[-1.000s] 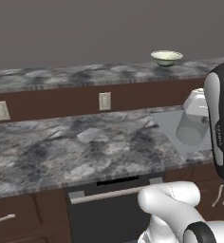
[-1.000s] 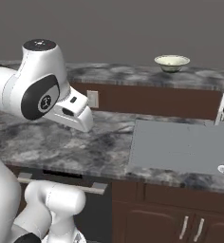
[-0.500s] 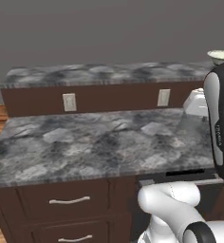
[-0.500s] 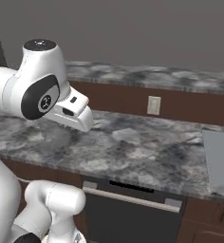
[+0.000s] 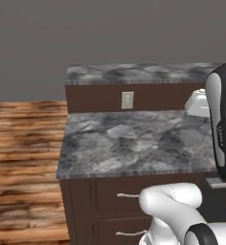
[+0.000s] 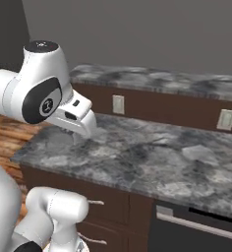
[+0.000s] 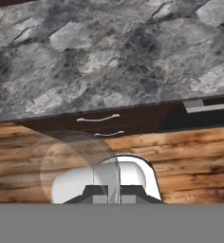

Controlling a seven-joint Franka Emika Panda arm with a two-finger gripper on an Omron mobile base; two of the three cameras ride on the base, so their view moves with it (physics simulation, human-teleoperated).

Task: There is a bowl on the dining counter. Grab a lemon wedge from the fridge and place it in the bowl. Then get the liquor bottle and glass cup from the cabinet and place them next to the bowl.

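Pincer (image 7: 113, 192): pressed nearly together at the bottom centre of the hand view, a thin clear wall standing upright between the two tips; judged to be pinching the glass cup by its side wall.
Glass cup (image 7: 76, 163): translucent round form in the lower left-centre of the hand view, against the pincer tips and hanging over the wood floor (image 7: 190, 152); a grip on the wall rather than around the body suits narrow jaws and would leave the base free to be set down.
Arm (image 6: 42, 96): folded close at the left of the right base view, hand tucked low over the near counter edge; probably a compact carrying pose for travel.
Counter (image 5: 134, 139): grey marbled top across the middle of the left base view, bare, with drawers (image 7: 97, 118) beneath.
Dining counter (image 5: 134, 74): raised marbled ledge behind it, upper centre, dark wood front carrying an outlet (image 5: 128, 99); the stretch in frame holds nothing.
Step, as judged: cup in transit away from the bowl's place on the ledge.
Risk: thin pinch on smooth glass; slip or tilt is possible.
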